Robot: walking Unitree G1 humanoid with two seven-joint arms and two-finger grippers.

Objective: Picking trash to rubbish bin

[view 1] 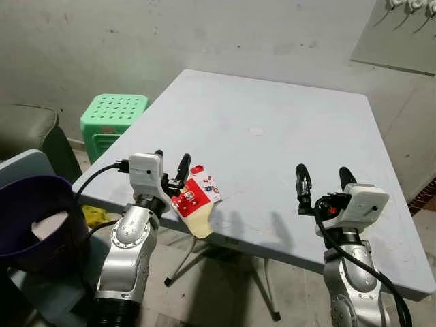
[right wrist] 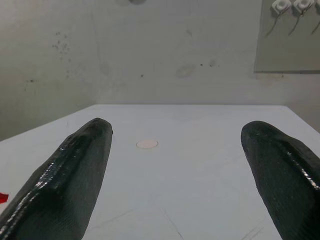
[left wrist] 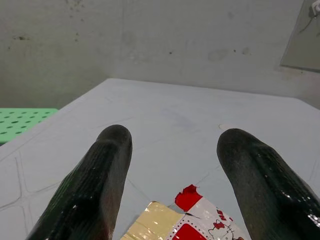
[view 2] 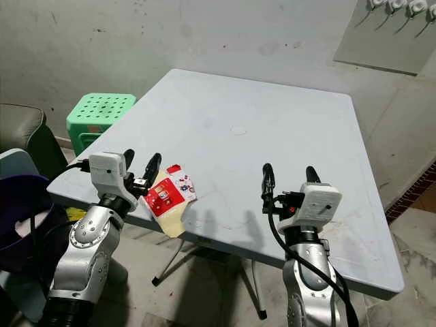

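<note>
Wrapper, red, white and tan, lies at the table's near edge and hangs partly over it, just in front of the left gripper. That gripper hovers at the edge with its jaws wide apart, and in the left wrist view the wrapper's torn red corner sits between and below the two black fingers, held by neither. To the right, the right gripper hangs above the near table edge, well apart from the wrapper, its jaws also spread wide and gripping nothing. At far left, beside the table, stands a dark purple bin with something pale inside. Farther off, a small pale disc rests near the table's middle. A green stool stands beyond the table's left corner, by the grey wall.
</note>
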